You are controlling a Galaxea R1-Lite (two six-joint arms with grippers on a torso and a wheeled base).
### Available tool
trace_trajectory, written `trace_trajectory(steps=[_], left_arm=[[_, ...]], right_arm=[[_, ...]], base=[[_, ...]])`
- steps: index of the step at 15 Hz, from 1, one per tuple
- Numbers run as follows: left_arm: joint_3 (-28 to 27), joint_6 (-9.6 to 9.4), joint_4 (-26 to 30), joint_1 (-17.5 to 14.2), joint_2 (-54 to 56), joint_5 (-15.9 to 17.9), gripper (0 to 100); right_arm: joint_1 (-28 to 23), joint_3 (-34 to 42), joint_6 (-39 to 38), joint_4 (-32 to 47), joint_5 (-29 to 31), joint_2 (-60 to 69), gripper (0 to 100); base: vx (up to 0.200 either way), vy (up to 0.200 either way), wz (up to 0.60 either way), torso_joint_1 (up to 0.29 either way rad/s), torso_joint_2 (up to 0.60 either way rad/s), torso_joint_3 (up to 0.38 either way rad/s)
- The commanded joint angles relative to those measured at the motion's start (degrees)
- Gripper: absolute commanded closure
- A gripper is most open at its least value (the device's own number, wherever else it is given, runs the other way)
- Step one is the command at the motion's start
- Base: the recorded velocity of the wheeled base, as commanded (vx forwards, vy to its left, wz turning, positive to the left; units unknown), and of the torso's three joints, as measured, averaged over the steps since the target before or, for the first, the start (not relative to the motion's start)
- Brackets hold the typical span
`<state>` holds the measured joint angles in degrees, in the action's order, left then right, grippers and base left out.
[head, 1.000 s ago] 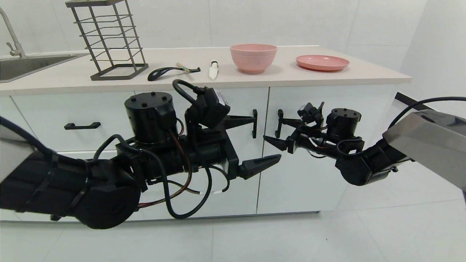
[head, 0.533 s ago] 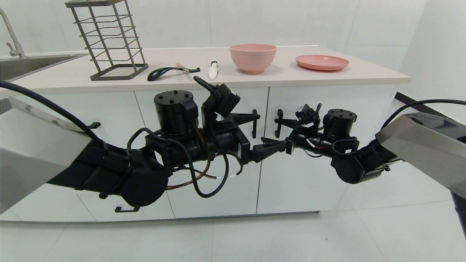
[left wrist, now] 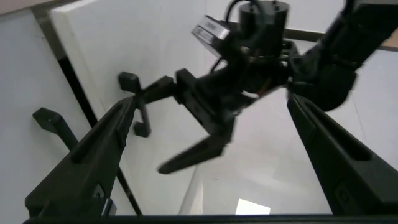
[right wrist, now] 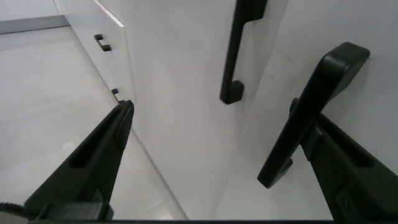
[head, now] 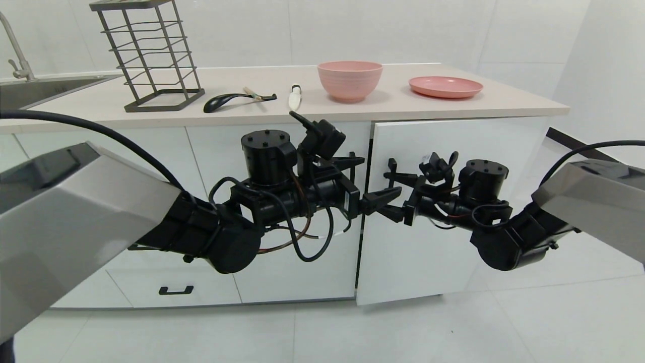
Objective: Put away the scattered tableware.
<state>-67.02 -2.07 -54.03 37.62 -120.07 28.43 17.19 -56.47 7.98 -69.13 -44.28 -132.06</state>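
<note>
- Right tool [right wrist: 211, 109] gapes wide and grips nothing; the upright handle [right wrist: 311, 115] of the right cabinet door stands just inside one finger.
- Left tool [left wrist: 211, 102] is likewise spread wide and empty, just beside the right one.
- That door [head: 453, 151] sits slightly ajar; I judge my right arm the nearer for swinging it wide.
- Up on the surface [head: 504, 103], above both tools, lie the bowl [head: 350, 79], plate [head: 446, 86] and spoon [head: 221, 101].
</note>
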Motion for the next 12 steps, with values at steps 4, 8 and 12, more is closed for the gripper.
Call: trace_trajectory(steps=[4,8,12], left_arm=[[-6.01,-0.04,-0.11,0.08,-3.95,-0.04,0],[-11.55,-0.04,-4.15,2.28,-9.57,0.40,0],[-15.68,-0.04,-7.85,3.51,-13.79,0.84,0]], right_arm=[[-0.31,17.00,-0.07,-6.45,-1.51,9.37,0],[-0.58,26.14,0.01,-9.35,-2.31,14.29,0],[-0.58,27.64,0.01,-10.32,-2.22,14.73,0]], base=[[0.000,0.000,0.00,0.000,0.00,0.000],[0.000,0.000,0.00,0.000,0.00,0.000],[0.000,0.000,0.00,0.000,0.00,0.000]])
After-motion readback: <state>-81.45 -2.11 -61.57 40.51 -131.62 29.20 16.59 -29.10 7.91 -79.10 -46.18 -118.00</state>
